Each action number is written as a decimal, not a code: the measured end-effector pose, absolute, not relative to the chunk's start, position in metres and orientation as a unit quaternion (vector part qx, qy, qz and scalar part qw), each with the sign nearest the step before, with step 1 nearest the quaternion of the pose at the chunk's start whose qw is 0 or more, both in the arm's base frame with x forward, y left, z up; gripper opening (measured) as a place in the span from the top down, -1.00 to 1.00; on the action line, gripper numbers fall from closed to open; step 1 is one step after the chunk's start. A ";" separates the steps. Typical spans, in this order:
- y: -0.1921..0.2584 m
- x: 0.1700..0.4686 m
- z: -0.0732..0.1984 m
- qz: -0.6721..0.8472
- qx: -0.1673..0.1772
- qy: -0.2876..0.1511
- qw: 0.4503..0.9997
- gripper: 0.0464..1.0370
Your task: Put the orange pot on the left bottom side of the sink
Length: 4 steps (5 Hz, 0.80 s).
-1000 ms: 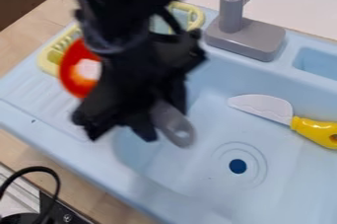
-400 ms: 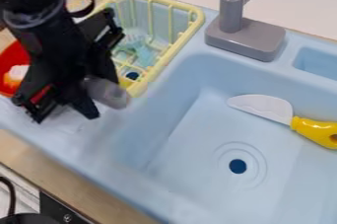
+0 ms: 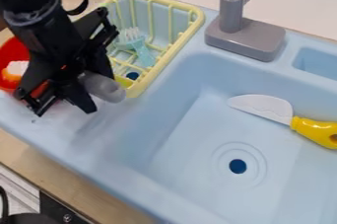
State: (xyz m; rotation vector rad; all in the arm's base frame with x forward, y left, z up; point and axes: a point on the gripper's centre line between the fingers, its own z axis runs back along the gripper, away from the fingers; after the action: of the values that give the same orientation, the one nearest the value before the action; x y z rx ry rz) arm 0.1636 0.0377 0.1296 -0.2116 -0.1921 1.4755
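The arm (image 3: 45,28) partly hides the orange pot (image 3: 12,53); the left edge cuts it off, the top edge the grey tap (image 3: 231,13).

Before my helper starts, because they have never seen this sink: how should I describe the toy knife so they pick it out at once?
Find the grey faucet, then look below it into the light blue sink. The knife lies towards the right, above the round dark drain. Unlike either, it pairs a white blade with a bright yellow handle.
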 end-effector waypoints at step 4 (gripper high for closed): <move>0.021 0.166 0.150 0.661 -0.079 -0.061 0.744 -0.92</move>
State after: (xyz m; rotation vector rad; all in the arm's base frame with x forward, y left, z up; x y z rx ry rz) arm 0.1662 0.0208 0.1498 -0.1734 -0.1342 1.4474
